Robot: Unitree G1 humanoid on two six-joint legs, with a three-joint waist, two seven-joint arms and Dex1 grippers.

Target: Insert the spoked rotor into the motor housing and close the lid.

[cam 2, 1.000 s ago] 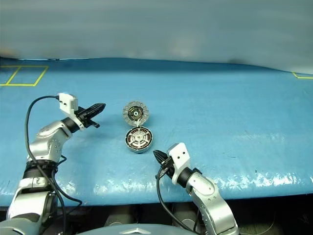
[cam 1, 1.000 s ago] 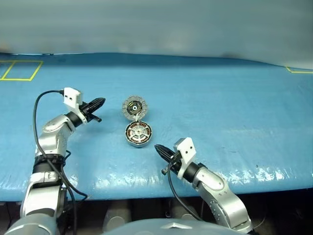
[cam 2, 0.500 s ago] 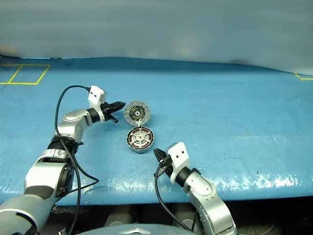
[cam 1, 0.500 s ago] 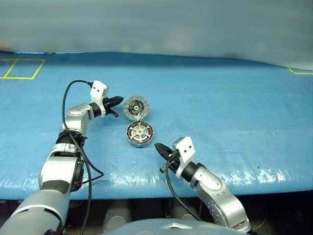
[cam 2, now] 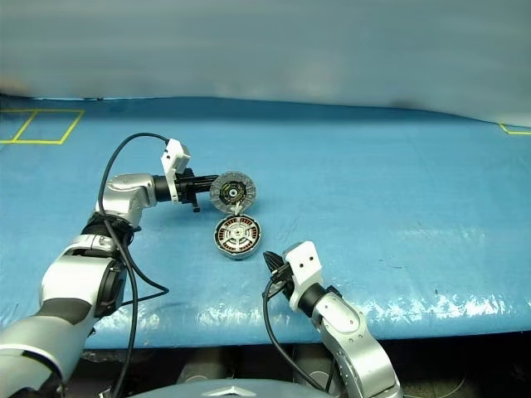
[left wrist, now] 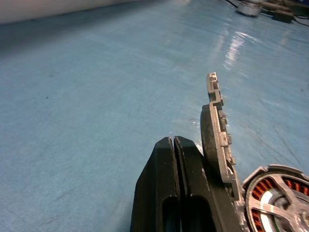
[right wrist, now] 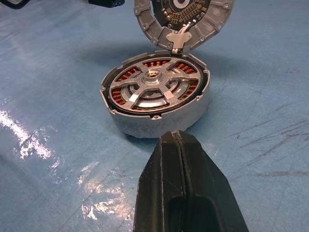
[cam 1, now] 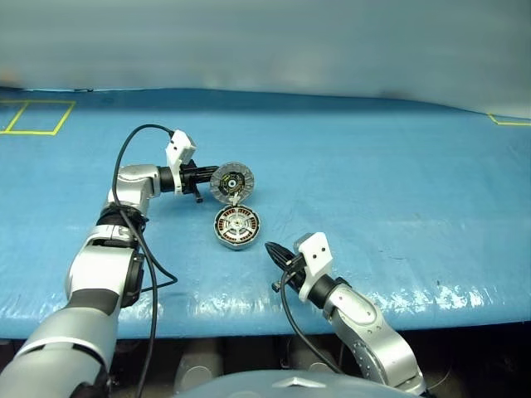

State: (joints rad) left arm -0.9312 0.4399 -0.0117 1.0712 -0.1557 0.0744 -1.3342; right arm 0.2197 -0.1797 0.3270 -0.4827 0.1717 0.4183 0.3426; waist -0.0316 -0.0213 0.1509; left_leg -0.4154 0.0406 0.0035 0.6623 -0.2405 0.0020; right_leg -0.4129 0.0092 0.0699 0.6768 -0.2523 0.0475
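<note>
Grey motor housing (cam 1: 236, 227), one lid (cam 1: 231, 182), two claws

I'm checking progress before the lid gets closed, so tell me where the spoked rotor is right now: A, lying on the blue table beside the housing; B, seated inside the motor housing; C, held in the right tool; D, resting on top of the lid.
B: the spoked rotor sits inside the motor housing, over the copper windings.

Lid (right wrist: 182, 19): upper part cut off by the right wrist view's edge. Housing (left wrist: 277, 200): only a corner inside the left wrist view, rest cropped. Left gripper (cam 1: 207, 177): tips against the lid's back face; actual contact cannot be told. Windings beneath rotor (right wrist: 155, 87): partly covered by spokes.
</note>
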